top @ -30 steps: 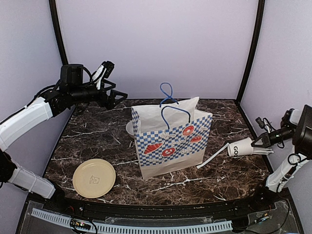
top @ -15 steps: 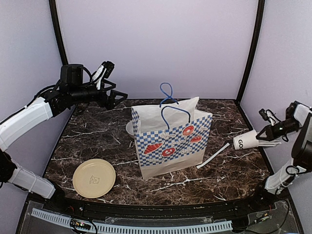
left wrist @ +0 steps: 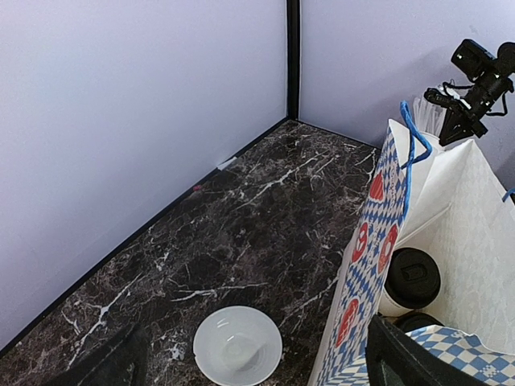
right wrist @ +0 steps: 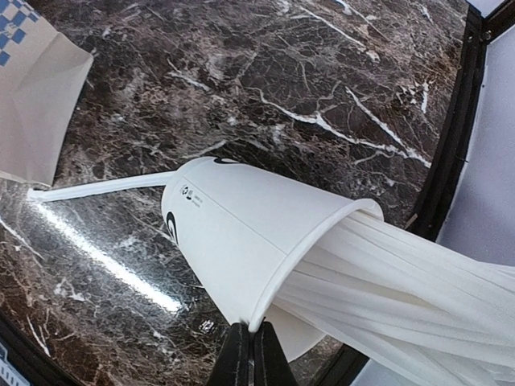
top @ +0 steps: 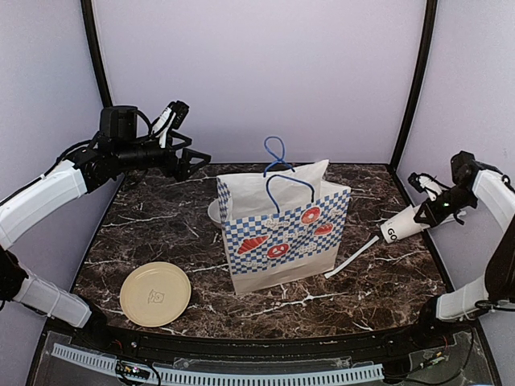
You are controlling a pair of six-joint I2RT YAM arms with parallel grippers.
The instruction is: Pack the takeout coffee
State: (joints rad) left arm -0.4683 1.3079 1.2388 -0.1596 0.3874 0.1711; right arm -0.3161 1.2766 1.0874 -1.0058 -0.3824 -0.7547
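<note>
Inside the bag (top: pixel 282 241), one lidded coffee cup (left wrist: pixel 412 277) stands packed, possibly two; the left end effector (top: pixel 197 163) gapes wide, the right end effector (right wrist: pixel 249 354) pinches the stick cup (right wrist: pixel 241 233) by its rim. Little apparently remains.

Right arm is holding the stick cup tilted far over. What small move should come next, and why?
Probably rotate the right gripper to bring the stick cup upright. It pinches the cup's rim while the cup lies tilted, sticks fanning out of its mouth, and one loose stick already lies on the table.
</note>
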